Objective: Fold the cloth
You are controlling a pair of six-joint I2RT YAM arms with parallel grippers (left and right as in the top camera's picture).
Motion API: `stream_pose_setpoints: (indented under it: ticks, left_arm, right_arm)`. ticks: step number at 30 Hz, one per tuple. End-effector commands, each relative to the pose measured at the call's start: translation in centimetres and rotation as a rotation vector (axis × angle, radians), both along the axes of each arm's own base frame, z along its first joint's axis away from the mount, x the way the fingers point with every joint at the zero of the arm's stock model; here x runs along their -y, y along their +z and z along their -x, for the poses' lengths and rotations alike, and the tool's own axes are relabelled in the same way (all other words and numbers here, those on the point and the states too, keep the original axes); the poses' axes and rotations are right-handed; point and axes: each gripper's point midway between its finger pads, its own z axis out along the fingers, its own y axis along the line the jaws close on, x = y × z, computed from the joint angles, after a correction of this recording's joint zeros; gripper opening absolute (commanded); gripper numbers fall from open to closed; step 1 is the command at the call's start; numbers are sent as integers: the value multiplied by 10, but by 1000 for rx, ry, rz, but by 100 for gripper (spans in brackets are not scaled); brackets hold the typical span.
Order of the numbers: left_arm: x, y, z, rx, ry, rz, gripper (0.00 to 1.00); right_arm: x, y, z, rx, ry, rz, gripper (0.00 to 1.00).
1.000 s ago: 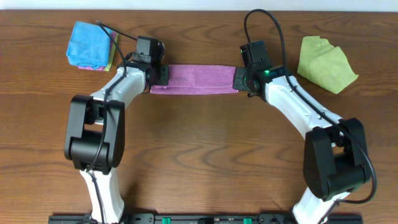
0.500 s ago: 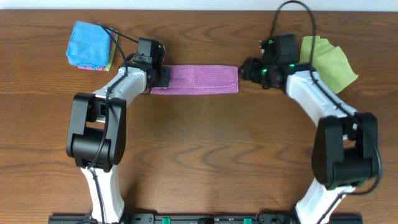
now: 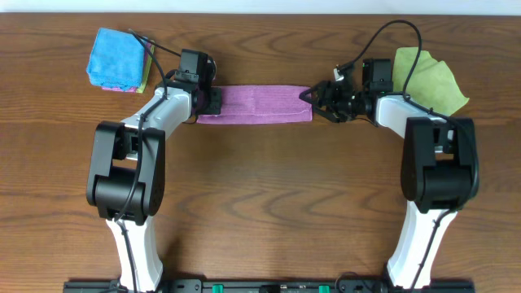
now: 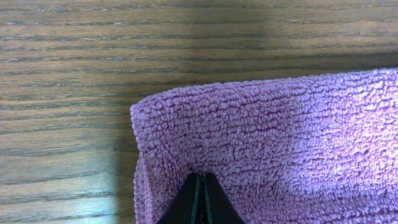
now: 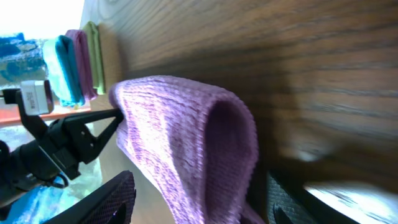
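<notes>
Lengthwise, the cloth [image 3: 254,103] runs left to right across the table [image 3: 260,187].

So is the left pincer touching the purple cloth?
Touching. The left wrist view shows the left pincer shut, its tips pinched into the purple cloth.

Table: we see a dark wooden table [image 3: 260,203] filling the frame, its grain running left to right.
Upper centre: we find the purple cloth [image 3: 256,103] lying as a narrow folded strip.
Upper left: we see a folded blue cloth [image 3: 114,59].
Upper right: we see a rumpled green cloth [image 3: 431,85].
</notes>
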Motion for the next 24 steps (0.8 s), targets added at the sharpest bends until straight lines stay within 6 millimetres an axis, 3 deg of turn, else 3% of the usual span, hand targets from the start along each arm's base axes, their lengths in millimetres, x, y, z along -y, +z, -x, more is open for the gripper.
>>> stream_pose_setpoints:
  ticks: [1, 16, 19, 23, 24]
  left_arm:
    - [1, -11, 5, -34, -7, -7, 6]
    - [1, -11, 5, -33, -7, -7, 6]
    - [1, -11, 5, -32, -7, -7, 6]
    - [1, -12, 6, -37, -7, -8, 6]
    - [1, -12, 6, -39, -7, -8, 6]
  right_arm:
    - [-12, -1, 2, -28, 17, -41, 67]
    - [-27, -7, 1, -13, 18, -1, 58]
    - [-28, -16, 0, -45, 1, -12, 40]
    - [-27, -20, -1, -48, -4, -16, 1]
    - [-28, -18, -4, -31, -4, -18, 1]
